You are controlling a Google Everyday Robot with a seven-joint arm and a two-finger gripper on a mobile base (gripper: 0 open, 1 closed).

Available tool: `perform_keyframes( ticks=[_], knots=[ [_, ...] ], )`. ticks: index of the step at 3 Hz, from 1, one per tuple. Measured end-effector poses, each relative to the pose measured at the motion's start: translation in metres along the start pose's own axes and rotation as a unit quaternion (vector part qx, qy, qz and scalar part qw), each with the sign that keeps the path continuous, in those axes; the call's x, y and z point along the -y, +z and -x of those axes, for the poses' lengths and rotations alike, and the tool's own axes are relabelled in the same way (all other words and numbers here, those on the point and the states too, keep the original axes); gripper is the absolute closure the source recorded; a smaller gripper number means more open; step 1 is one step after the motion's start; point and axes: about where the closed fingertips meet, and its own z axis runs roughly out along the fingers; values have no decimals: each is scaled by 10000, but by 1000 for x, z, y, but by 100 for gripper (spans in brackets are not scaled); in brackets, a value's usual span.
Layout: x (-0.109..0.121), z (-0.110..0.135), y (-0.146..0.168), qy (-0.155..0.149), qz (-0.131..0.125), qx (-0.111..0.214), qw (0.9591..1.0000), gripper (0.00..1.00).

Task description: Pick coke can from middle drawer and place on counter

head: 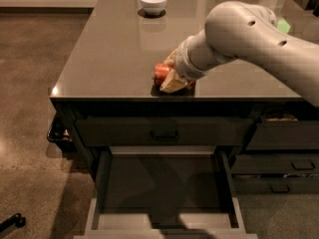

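Observation:
The coke can (161, 72) is red-orange and lies on its side, low on the counter (109, 49) near the front edge. My gripper (172, 76) is around it, its pale fingers (171, 82) around the can's middle, the can between them. The can looks down on or just above the surface. The white arm reaches in from the upper right. The middle drawer (162, 183) stands pulled out below the counter, its dark inside showing nothing in it.
A white bowl (153, 2) sits at the counter's far edge. A shut top drawer front with a bar handle (164, 133) is above the open drawer. More drawers (279, 163) are at the right. Brown floor lies to the left.

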Motion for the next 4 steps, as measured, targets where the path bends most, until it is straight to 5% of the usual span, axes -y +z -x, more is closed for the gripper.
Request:
perform_keyframes(
  ticks=[1,2,4],
  knots=[
    [5,-1,13,-195,-152,-50,9997,100],
    [5,0,12,-195,-152,-50,9997,86],
    [5,0,12,-195,-152,-50,9997,40]
  ],
)
